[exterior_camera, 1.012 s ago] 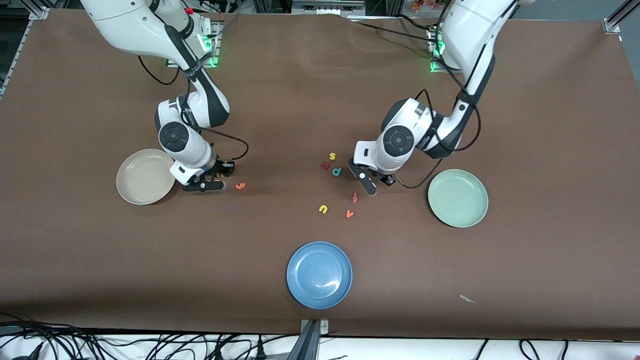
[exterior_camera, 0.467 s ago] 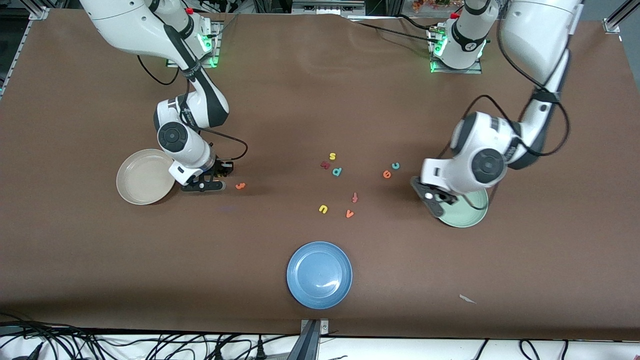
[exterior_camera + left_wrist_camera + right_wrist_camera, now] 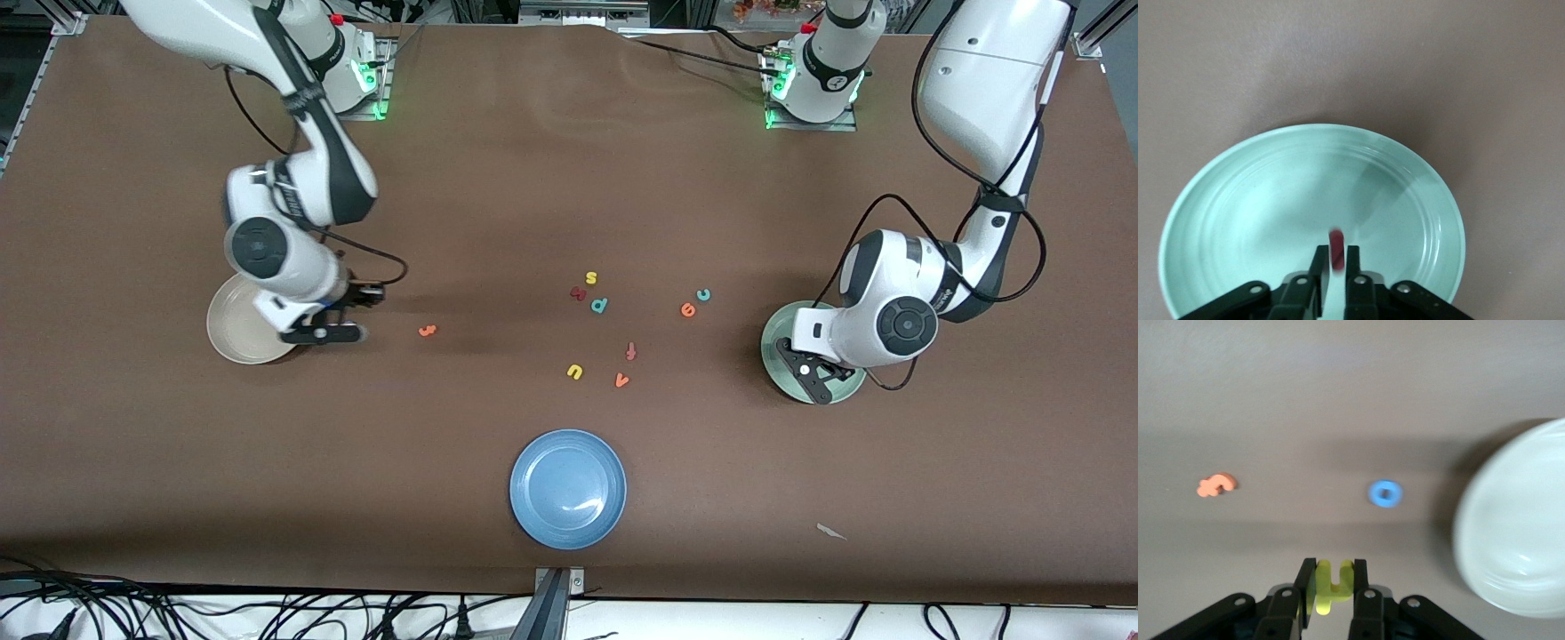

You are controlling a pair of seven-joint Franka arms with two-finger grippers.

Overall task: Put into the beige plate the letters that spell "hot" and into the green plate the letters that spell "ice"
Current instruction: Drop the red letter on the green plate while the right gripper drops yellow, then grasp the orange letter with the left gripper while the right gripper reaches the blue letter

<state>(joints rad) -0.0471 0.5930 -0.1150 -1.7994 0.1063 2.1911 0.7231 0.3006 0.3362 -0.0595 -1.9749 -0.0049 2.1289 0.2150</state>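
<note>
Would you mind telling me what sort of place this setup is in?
Most likely a robotics lab: two bench-mounted arms work over a brown-covered table, loose cables trail along its edge, and foam letters such as the teal p lie scattered near a blue plate.

**Two-arm robot bench in a laboratory setting**

A robotics lab, by every visible sign. Two white Franka arms stand bolted to metal base plates (image 3: 809, 116) along one edge of a table (image 3: 498, 498) covered in brown cloth, green status lights glowing at each base. Aluminium framing (image 3: 1095, 36) brackets the table's corners. Black cables (image 3: 267, 613) lie tangled along the edge nearest the front camera, where a camera mount (image 3: 553, 600) rises at mid-edge. Cables also loop from each arm's wrist. Small foam letters (image 3: 600, 305) and plain plates, such as the blue plate (image 3: 568, 488), are laid out as test props, not as a household setting.
</note>
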